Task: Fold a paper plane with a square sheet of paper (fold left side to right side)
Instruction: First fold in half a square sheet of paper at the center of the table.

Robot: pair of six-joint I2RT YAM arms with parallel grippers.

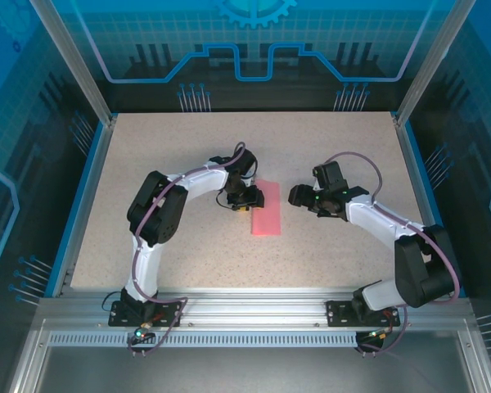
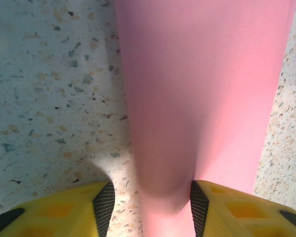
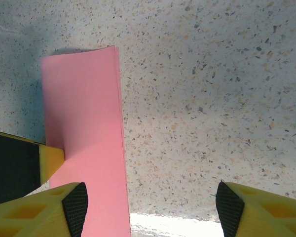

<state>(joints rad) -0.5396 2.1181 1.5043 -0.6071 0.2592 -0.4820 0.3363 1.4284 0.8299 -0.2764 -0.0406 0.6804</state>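
Seen from above, a speckled beige table [image 1: 164, 246] carries a salmon-pink sheet of paper [image 1: 268, 210]. It is folded into a narrow strip that lies flat near the middle, with its long sides running away from the arm bases.

The left arm curves in from the left. The left gripper [image 1: 244, 200] is at the strip's left long edge, toward the far end. The right arm reaches in from the right, and the right gripper [image 1: 297, 196] sits just beside the strip's right edge without touching it.

From the left wrist camera, the left gripper [image 2: 151, 210] has yellow fingers with black pads, half spread. The paper [image 2: 207, 89] passes between them. One pad [image 2: 199, 203] is over the pink sheet, and a sliver of table shows between the other pad and the sheet — so the gripper is not clenched on the paper. Close to the fingers the paper is blurred and shadowed, and whether it lifts off the table there cannot be told.

From the right wrist camera, the right gripper [image 3: 150, 207] is released — its fingers are spread wide and grasp nothing. Between them are the table and the near part of the strip [image 3: 84, 108]. Two layers show along one long edge of the strip. A yellow fingertip [image 3: 50, 160] of the left gripper reaches over the opposite edge.
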